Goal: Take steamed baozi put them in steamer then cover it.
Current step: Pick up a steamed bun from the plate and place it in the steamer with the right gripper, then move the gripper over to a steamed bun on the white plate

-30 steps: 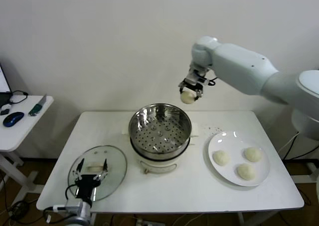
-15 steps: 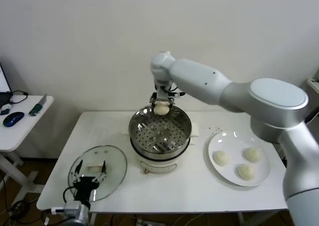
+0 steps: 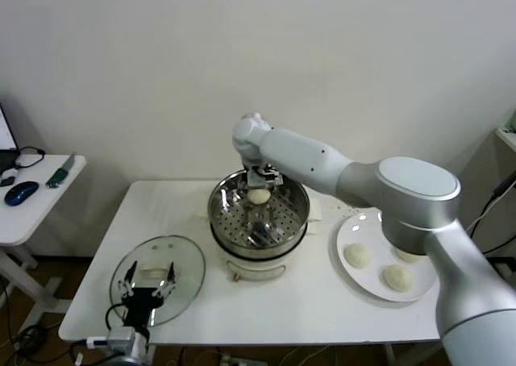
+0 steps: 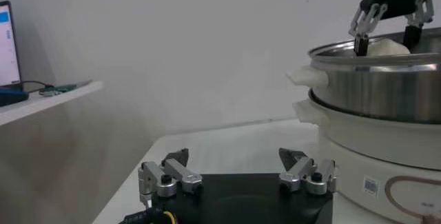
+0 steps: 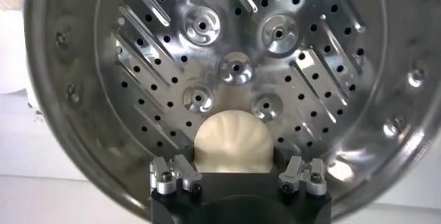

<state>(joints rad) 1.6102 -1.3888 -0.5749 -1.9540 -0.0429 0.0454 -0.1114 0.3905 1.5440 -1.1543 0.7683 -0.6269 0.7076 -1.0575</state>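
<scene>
The right gripper (image 3: 259, 180) reaches over the far rim of the steamer (image 3: 222, 213), a round shiny steel basket with a perforated floor that sits on a cream-white pot base near the middle of the white table (image 3: 322, 301). Between its fingers is one steamed baozi (image 3: 259, 196), a small smooth cream-white bun with faint pleats on top, low inside the basket toward the far side. In the right wrist view the bun (image 5: 231, 146) fills the gap between the two fingers (image 5: 176, 176), but whether they press on it or stand just clear cannot be told. Three more buns lie apart from one another on the flat white plate (image 3: 347, 233) at the right of the table: one at the left of the plate (image 3: 358, 255), one near its front (image 3: 397, 277), and one partly hidden behind the arm. The cover (image 3: 185, 261), a clear glass lid with a metal rim and a flat cream-white handle (image 3: 151, 271), lies flat on the near left of the table. The left gripper (image 3: 147, 289) hangs over it, fingers spread apart and empty.
</scene>
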